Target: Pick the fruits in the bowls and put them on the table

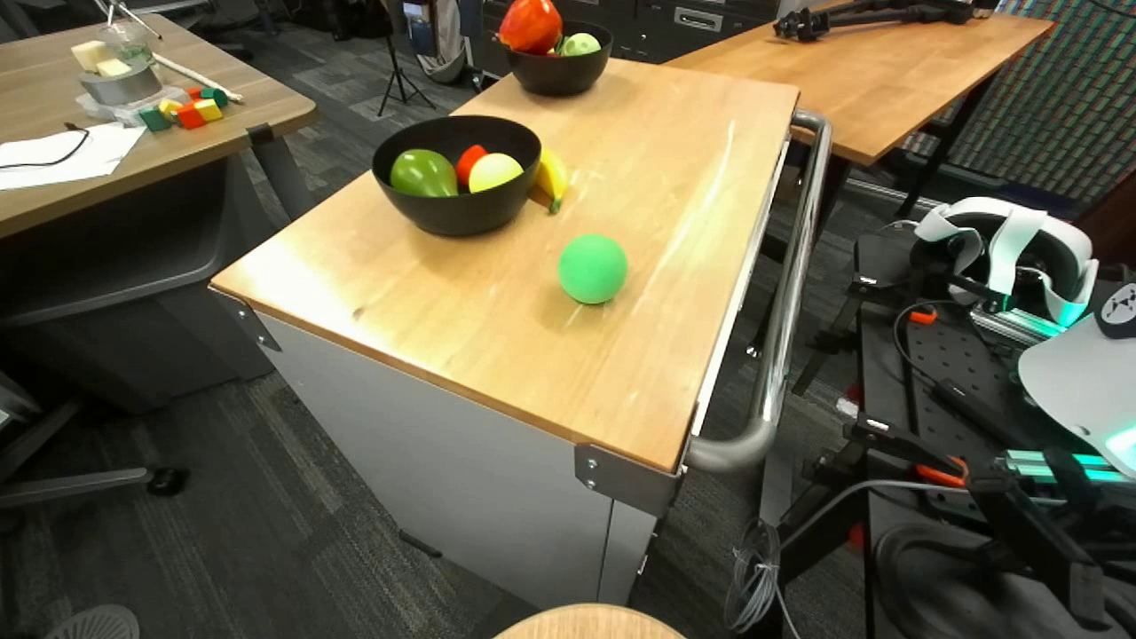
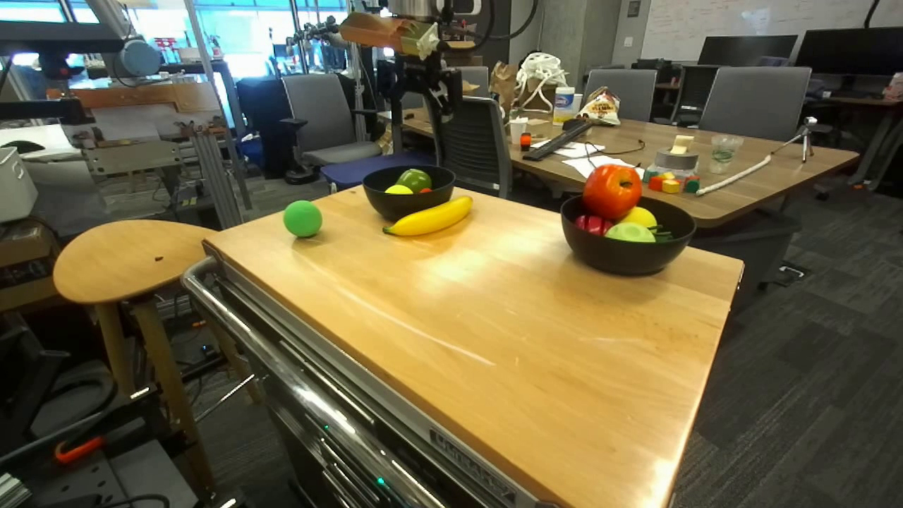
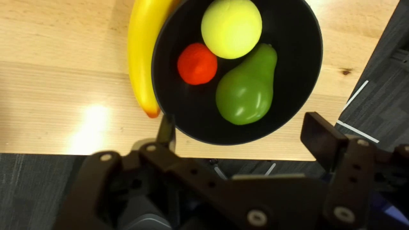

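Fruits (image 3: pixel 247 91) lie in both bowls (image 2: pixel 624 259) and on the table (image 2: pixel 451 303).

Wooden table (image 2: pixel 423 317), nearest metal handle (image 2: pixel 303 389): round green ball (image 2: pixel 302 219).
Opposite edge, toward separate corners: round black bowl (image 1: pixel 457 216), second black bowl (image 2: pixel 624 261).
In both: red, green, yellow fruits (image 3: pixel 244 95).
Beside first bowl: curved yellow banana (image 2: pixel 430 218).

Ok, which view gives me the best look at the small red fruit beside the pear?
The wrist view: it looks down into the bowl, showing the red fruit nearly whole beside the pear. Both exterior views show it smaller and only partly, the rest hidden behind the yellow fruit or the bowl's near rim.
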Available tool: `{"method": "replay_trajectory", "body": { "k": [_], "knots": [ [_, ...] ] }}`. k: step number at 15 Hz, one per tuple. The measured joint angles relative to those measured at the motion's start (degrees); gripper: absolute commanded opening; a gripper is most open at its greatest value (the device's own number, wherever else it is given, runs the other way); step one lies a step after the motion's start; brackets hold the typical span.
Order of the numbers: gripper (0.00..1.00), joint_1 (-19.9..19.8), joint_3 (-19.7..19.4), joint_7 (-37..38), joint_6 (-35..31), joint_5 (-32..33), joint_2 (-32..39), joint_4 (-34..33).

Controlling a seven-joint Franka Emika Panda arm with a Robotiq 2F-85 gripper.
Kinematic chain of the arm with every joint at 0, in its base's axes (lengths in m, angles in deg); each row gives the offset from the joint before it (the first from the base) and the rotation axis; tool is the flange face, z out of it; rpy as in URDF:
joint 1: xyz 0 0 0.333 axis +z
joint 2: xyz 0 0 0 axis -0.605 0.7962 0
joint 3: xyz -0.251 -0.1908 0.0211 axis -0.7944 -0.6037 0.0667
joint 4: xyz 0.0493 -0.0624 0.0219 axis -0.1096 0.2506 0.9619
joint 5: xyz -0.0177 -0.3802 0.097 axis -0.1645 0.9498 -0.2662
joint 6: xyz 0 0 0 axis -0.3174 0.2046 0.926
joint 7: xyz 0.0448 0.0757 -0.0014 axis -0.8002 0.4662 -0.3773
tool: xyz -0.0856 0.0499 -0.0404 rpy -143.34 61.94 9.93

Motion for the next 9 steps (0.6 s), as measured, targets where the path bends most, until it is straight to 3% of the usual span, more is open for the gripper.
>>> {"method": "replay_trajectory", "body": {
  "k": [3, 9],
  "knots": [
    [0.69, 0.27, 0.06, 0.00, 0.03, 0.00, 1.15, 0.03],
    [0.92, 2.05, 0.14, 0.15, 0.01, 0.92, 4.02, 0.02]
  ]
}}
